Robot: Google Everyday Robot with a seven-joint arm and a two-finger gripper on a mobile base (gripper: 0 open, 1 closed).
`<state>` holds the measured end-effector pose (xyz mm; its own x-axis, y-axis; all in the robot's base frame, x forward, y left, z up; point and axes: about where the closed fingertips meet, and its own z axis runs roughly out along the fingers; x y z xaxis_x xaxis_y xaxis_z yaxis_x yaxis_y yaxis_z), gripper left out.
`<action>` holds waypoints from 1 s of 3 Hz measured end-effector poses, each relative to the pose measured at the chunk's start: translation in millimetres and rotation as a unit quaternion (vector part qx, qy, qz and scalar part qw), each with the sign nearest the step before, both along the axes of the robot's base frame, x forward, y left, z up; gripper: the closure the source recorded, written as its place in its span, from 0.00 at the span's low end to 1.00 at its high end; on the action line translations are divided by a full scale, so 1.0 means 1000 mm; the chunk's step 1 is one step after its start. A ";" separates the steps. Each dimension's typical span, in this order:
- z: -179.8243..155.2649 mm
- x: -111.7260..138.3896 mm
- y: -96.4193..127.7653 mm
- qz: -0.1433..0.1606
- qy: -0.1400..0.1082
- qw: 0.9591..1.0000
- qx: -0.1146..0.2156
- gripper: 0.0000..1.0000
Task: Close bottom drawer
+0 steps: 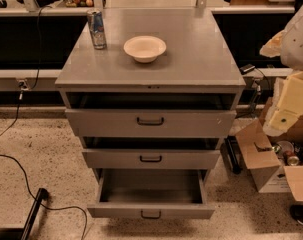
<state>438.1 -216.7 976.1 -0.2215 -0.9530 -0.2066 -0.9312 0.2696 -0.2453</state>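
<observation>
The grey metal cabinet (151, 69) stands in the middle of the camera view with all three drawers out to some degree. The bottom drawer (151, 211) has the shortest front and a small black bar handle (151, 214). It is pulled out the farthest, and its inside looks empty. The middle drawer (151, 159) and the top drawer (151, 122) are each out a little. My arm and gripper (283, 115) are cream and white shapes at the right edge, level with the top drawer. They are well to the right of the cabinet and apart from the bottom drawer.
A drink can (96, 29) and a cream bowl (145, 48) stand on the cabinet top. An open cardboard box (268, 166) with cans sits on the floor at the right. Black cables (21, 174) and a black bar (33, 214) lie at the lower left.
</observation>
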 end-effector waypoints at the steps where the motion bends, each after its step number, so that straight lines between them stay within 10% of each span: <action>1: 0.000 0.000 0.000 0.000 -0.001 1.000 0.000 0.00; 3: -0.103 -0.005 -0.020 -0.001 0.059 0.998 0.012 0.00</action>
<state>432.9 -237.0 872.7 -0.2475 -0.9477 -0.2017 -0.9526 0.2760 -0.1281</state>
